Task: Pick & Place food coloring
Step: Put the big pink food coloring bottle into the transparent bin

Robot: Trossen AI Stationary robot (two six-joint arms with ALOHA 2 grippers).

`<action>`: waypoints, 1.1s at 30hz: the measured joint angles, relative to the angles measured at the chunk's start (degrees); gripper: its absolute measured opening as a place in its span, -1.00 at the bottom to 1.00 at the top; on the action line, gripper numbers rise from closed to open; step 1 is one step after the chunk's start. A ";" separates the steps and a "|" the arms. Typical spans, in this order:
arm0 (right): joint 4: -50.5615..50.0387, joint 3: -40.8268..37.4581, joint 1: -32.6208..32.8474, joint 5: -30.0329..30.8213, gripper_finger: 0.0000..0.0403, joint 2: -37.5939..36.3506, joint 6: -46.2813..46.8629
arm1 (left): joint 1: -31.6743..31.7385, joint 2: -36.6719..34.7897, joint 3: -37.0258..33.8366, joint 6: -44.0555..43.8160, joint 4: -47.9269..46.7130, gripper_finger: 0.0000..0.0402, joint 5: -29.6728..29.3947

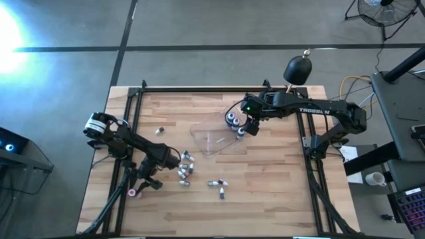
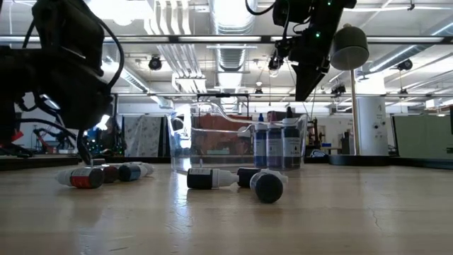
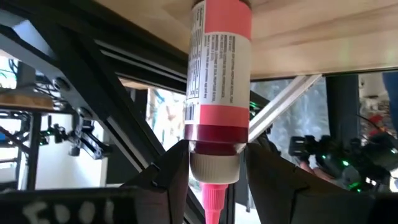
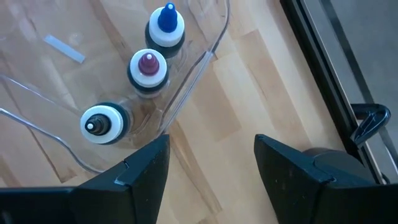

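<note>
My left gripper [image 1: 137, 188] is near the table's near left edge, shut on a red food coloring bottle [image 3: 221, 68], which shows pink in the high view [image 1: 133, 192]. My right gripper [image 1: 247, 127] hangs open and empty above the right rim of the clear tray [image 1: 212, 143]; it also shows in its wrist view [image 4: 211, 155]. Three bottles [image 4: 148, 67] stand upright on their bases in the tray's far right corner. Several more bottles [image 1: 184, 166] lie on their sides on the wood beside the left arm, and three [image 1: 218, 186] lie nearer the middle. My left gripper pinches the red bottle between its two fingers at the white cap [image 3: 214, 167], just under the dark red collar. The body reaches out past the fingertips along the line of the fingers, and the pink nozzle points back toward the wrist. Whether it is clear of the table I cannot tell.
One small bottle [image 1: 159, 131] lies alone left of the tray. A black domed lamp [image 1: 297, 68] stands at the table's far right edge. A black frame rail [image 1: 126, 159] runs along the left side, close to my left gripper. Bare wood lies near and right of the tray.
</note>
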 joint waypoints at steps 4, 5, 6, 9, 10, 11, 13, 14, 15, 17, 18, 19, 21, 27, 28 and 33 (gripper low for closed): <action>0.04 0.00 0.00 0.00 0.13 0.00 0.00 | 0.00 -0.04 1.41 -0.19 -0.86 -0.37 -3.18; 0.04 0.00 0.00 0.00 0.13 0.00 0.02 | 0.00 -0.07 1.76 -0.18 -1.34 -0.37 -4.18; 0.07 0.00 0.00 0.00 0.13 0.00 0.04 | 0.00 -0.07 2.06 -0.16 -1.99 -0.37 -5.41; 0.13 0.00 0.00 0.00 0.13 0.00 0.06 | 0.03 -0.15 3.05 0.05 -3.76 -0.37 -10.20; 0.16 0.00 0.00 0.02 0.13 0.00 0.09 | 0.00 -0.17 3.25 0.09 -3.30 -0.37 -14.22; 0.19 0.00 0.00 0.02 0.13 0.00 0.08 | 0.02 -0.05 3.44 0.10 -3.14 -0.37 -16.62; 0.25 0.00 0.00 0.03 0.13 0.00 0.14 | 0.01 -0.23 3.98 -0.32 -3.74 -0.37 -16.79; 0.30 0.00 0.00 0.04 0.13 0.00 0.22 | 0.00 -0.48 4.32 -0.51 -3.93 -0.37 -16.43; 0.40 0.00 0.00 0.04 0.13 0.00 0.22 | 0.00 -0.52 4.59 -0.71 -3.97 -0.37 -16.23; 0.44 0.00 0.00 0.04 0.13 0.00 0.26 | 0.00 -0.50 4.99 -1.01 -4.06 -0.37 -16.34; 0.48 0.00 0.00 0.04 0.13 0.00 0.26 | 0.00 -0.52 5.27 -1.20 -4.08 -0.37 -16.39; 0.54 0.00 0.00 0.04 0.13 0.00 0.26 | 0.00 -0.55 5.49 -1.40 -4.06 -0.37 -16.41; 0.68 0.00 0.00 0.07 0.13 0.00 0.37 | 0.00 -0.55 5.77 -1.55 -4.20 -0.37 -17.97; 0.89 -0.11 0.00 0.17 0.13 0.00 0.76 | -0.03 -1.45 9.85 -3.32 -4.46 -0.37 -30.23; 0.88 -0.20 0.00 0.17 0.13 0.00 0.76 | -0.13 -1.85 11.02 -4.39 -4.49 -0.37 -33.61; 0.76 -0.74 0.00 0.17 0.13 0.00 0.72 | -4.07 -7.05 19.30 -17.16 -4.63 -0.37 -50.03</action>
